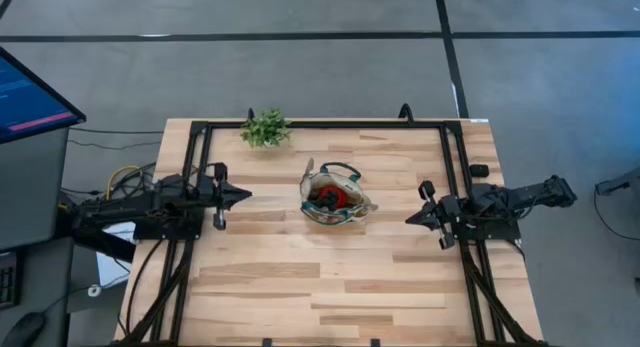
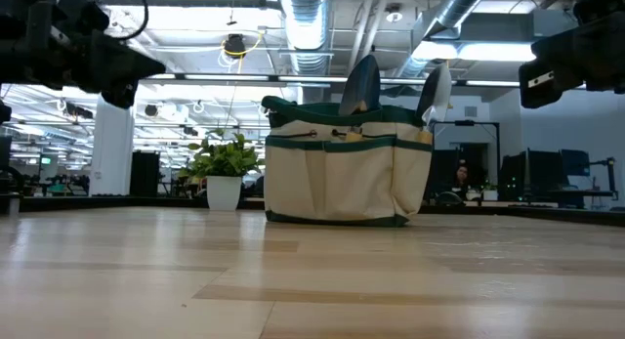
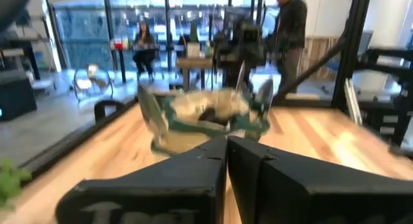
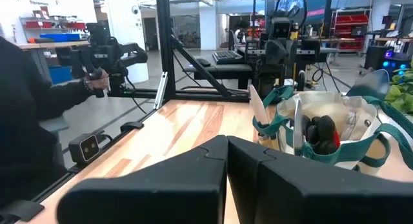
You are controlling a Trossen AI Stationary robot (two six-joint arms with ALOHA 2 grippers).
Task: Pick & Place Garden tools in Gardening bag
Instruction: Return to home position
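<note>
The beige gardening bag (image 1: pixel 336 197) with dark green trim stands on its base at the middle of the table. Garden tools stick out of it: silver trowel heads (image 2: pixel 363 85) above the rim, a wooden handle (image 4: pixel 258 108), and a red-and-black tool (image 4: pixel 324 135) inside. My left gripper (image 1: pixel 243 195) is shut at the table's left side, pointing level toward the bag, well short of it. My right gripper (image 1: pixel 412 217) is shut at the right side, also level and pointing at the bag. Neither has anything between its fingers.
A green potted plant (image 1: pixel 266 128) stands at the far edge, left of centre. A black frame (image 1: pixel 320 125) runs around the table's far and side edges. A monitor (image 1: pixel 30 97) sits off the table's left. People show in the room beyond.
</note>
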